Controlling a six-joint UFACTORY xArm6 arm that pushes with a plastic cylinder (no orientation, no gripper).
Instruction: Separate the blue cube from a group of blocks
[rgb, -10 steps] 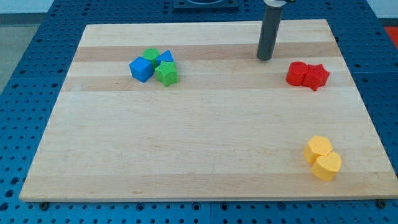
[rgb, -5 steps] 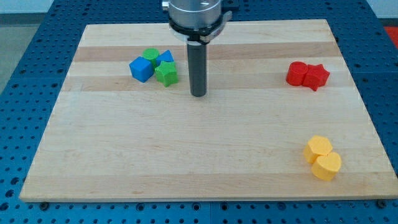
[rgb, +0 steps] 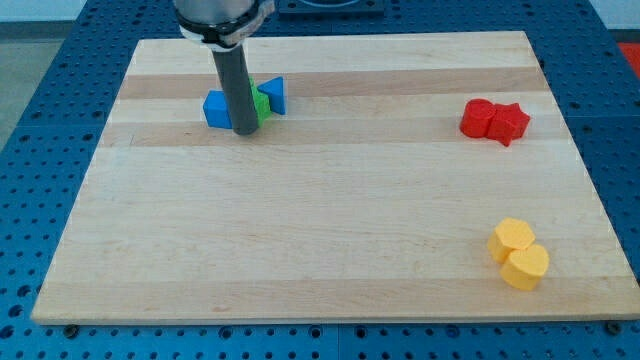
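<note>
The blue cube (rgb: 215, 109) sits at the upper left of the wooden board (rgb: 330, 250). My tip (rgb: 244, 130) stands right beside it, on its right, and the rod hides most of the green blocks (rgb: 262, 102) behind it. A second blue block (rgb: 274, 94), wedge-like, lies to the right of the rod, touching the green. The cube looks to be touching the rod and the group.
Two red blocks (rgb: 494, 121) sit together at the right. Two yellow blocks (rgb: 519, 254) sit together at the lower right. The board lies on a blue perforated table (rgb: 40, 150).
My tip has moved left across the board from the upper right to the group of blue and green blocks. The group has shifted: the blue cube a little up and left, the green blocks up.
</note>
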